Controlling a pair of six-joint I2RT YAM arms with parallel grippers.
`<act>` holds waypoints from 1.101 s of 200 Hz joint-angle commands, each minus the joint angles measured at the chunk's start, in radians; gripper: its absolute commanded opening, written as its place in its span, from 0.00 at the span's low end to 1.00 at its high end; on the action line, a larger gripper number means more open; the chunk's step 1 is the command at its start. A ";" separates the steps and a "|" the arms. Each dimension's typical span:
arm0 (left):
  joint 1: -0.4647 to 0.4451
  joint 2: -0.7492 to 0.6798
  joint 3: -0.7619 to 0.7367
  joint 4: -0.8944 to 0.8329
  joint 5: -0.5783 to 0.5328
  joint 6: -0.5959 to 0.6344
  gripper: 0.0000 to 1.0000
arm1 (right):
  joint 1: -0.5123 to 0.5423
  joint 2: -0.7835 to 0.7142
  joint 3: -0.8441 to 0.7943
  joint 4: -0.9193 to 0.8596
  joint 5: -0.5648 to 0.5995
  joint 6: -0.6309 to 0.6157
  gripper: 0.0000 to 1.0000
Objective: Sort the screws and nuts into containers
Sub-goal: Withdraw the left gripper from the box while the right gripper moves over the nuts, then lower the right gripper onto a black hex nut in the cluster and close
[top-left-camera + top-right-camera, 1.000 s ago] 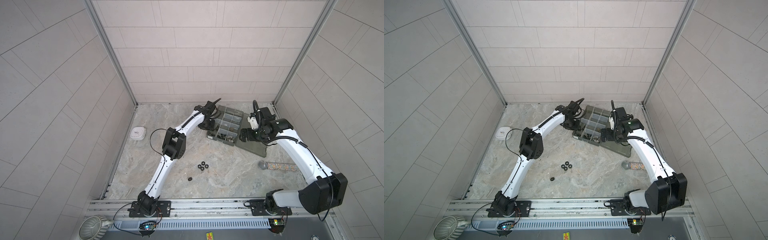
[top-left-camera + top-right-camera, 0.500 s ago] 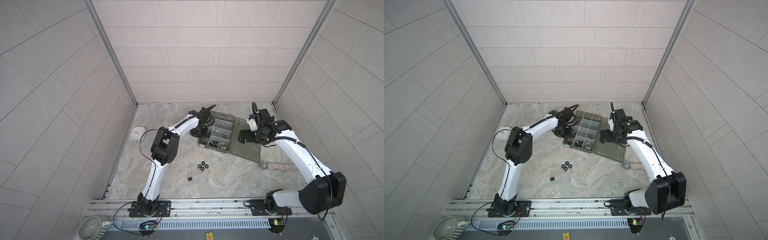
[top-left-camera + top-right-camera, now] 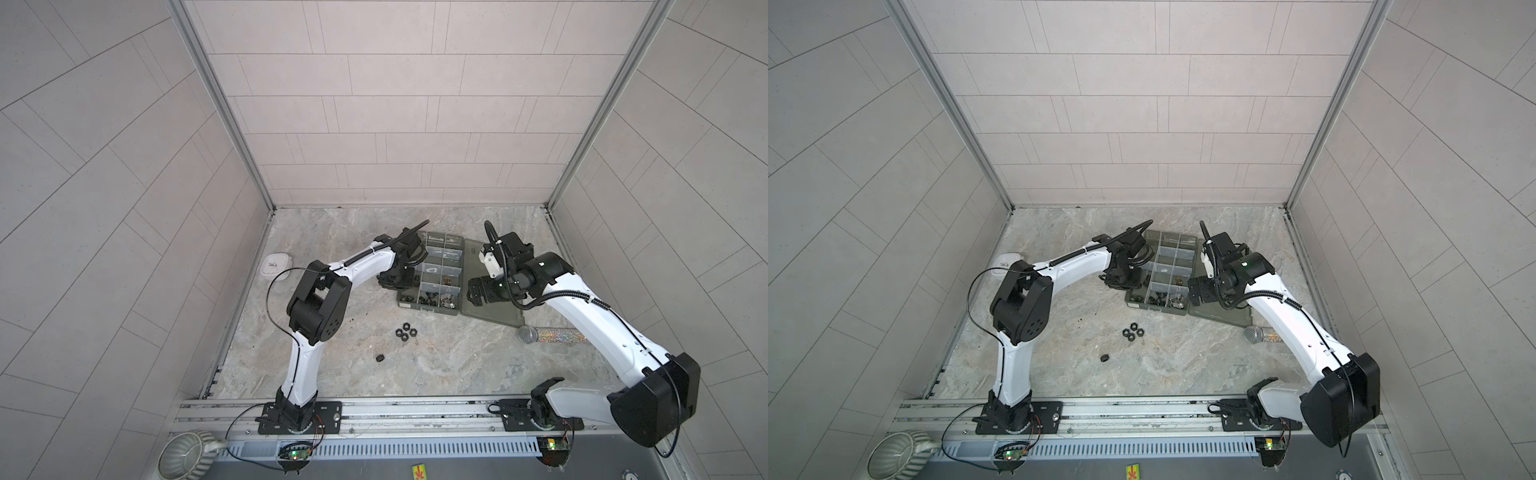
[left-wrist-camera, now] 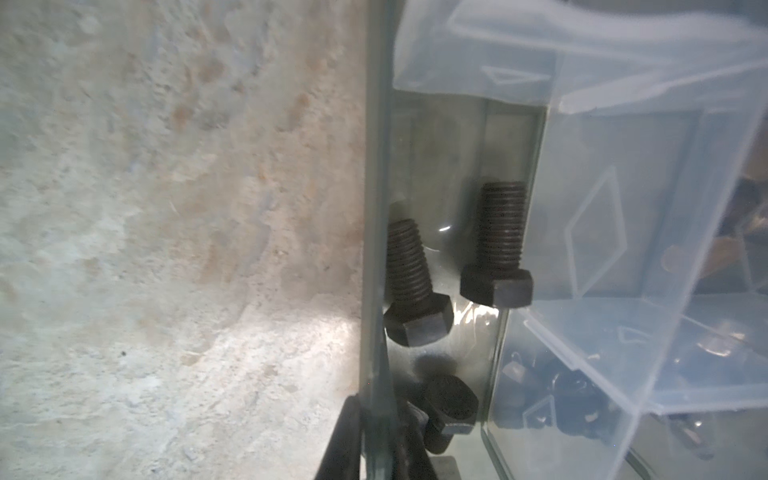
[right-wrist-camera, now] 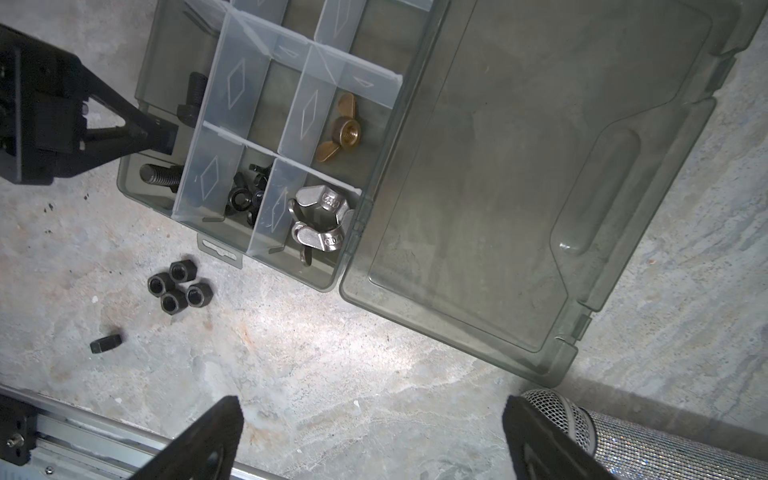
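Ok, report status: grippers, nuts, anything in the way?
Left gripper shut on organizer box wall. Right gripper open, empty. Nuts loose on table. Microphone near lid.

Box point(image 5: 478, 208) smoky-grey, translucent; dividers point(image 5: 239, 89) pale clear w/ diamond outlines. Screws point(image 4: 498, 241), hex nuts point(image 5: 180, 286) blk. Brass wing nut point(image 5: 338, 131); silver wing nuts point(image 5: 320, 220). Mic point(image 5: 665, 444): silver mesh, glitter body. Floor point(image 5: 332, 353) marbled grey-beige.

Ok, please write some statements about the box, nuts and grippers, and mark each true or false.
The organizer box has its lid lying open on the table. True.
Four black hex nuts lie together outside the box. True.
The right gripper holds the brass wing nut. False: it is open and empty; the nut lies in a compartment.
The silver wing nuts lie on the table. False: they sit in a corner compartment.
The left gripper is shut on the box's wall. True.
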 commanded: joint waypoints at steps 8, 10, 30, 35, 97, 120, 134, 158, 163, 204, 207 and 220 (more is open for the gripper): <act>-0.036 -0.077 -0.087 -0.032 0.060 -0.028 0.11 | 0.049 -0.063 -0.039 -0.039 0.063 0.017 0.89; -0.037 -0.084 -0.091 -0.032 0.059 -0.028 0.13 | 0.053 -0.066 -0.042 -0.038 0.064 0.020 0.89; -0.037 -0.159 -0.130 -0.046 0.044 -0.036 0.34 | 0.091 -0.099 -0.081 -0.011 0.046 0.041 0.89; -0.037 -0.179 -0.138 -0.052 0.036 -0.035 0.39 | 0.101 -0.107 -0.088 -0.003 0.043 0.048 0.89; 0.051 -0.419 -0.151 -0.119 -0.065 0.034 0.69 | 0.280 -0.059 -0.085 0.085 0.056 0.102 0.81; 0.157 -0.503 -0.209 -0.091 -0.056 0.054 0.69 | 0.351 0.009 -0.084 0.132 0.078 0.137 0.75; 0.223 -0.564 -0.272 -0.056 -0.023 0.076 0.69 | 0.385 0.067 -0.075 0.156 0.080 0.163 0.70; 0.328 -0.668 -0.374 -0.018 0.037 0.081 0.70 | 0.427 0.182 -0.036 0.167 0.054 0.161 0.61; 0.338 -0.686 -0.392 -0.011 0.041 0.082 0.70 | 0.433 0.209 -0.018 0.157 0.051 0.153 0.59; 0.355 -0.824 -0.502 0.047 0.022 0.098 0.70 | 0.473 0.355 0.068 0.135 0.033 0.161 0.55; 0.355 -0.835 -0.506 0.046 0.022 0.100 0.70 | 0.476 0.358 0.068 0.136 0.035 0.161 0.55; 0.355 -0.867 -0.518 0.035 0.007 0.100 0.70 | 0.488 0.364 0.061 0.141 0.052 0.169 0.56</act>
